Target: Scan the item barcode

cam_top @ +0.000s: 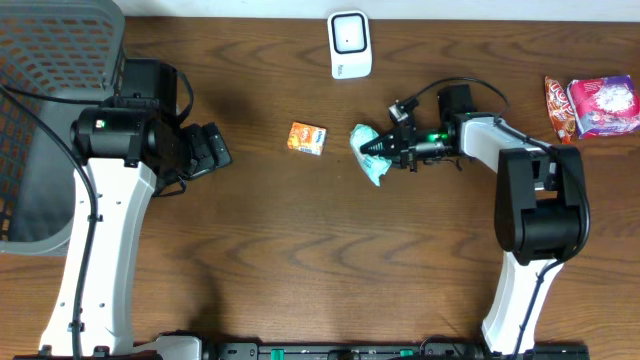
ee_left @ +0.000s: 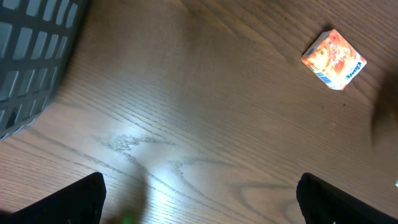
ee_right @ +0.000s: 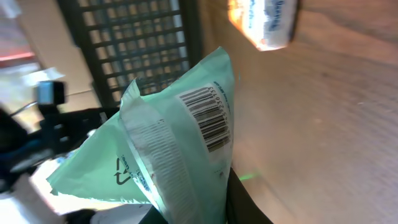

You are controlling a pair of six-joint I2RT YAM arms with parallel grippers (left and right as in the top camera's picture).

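Observation:
A pale green packet [cam_top: 369, 150] hangs in my right gripper [cam_top: 383, 147], which is shut on it near the table's middle. In the right wrist view the packet [ee_right: 180, 143] fills the frame, its back side with a black barcode [ee_right: 208, 118] turned to the camera. The white barcode scanner [cam_top: 350, 44] stands at the table's back edge, some way behind the packet. My left gripper [ee_left: 199, 199] is open over bare wood at the left, its black fingertips [ee_left: 74, 202] wide apart with nothing between them.
A small orange box [cam_top: 307, 138] lies left of the packet, also in the left wrist view [ee_left: 334, 60]. A grey mesh basket [cam_top: 50, 110] stands at the far left. Red and pink snack packets [cam_top: 590, 107] lie at the far right.

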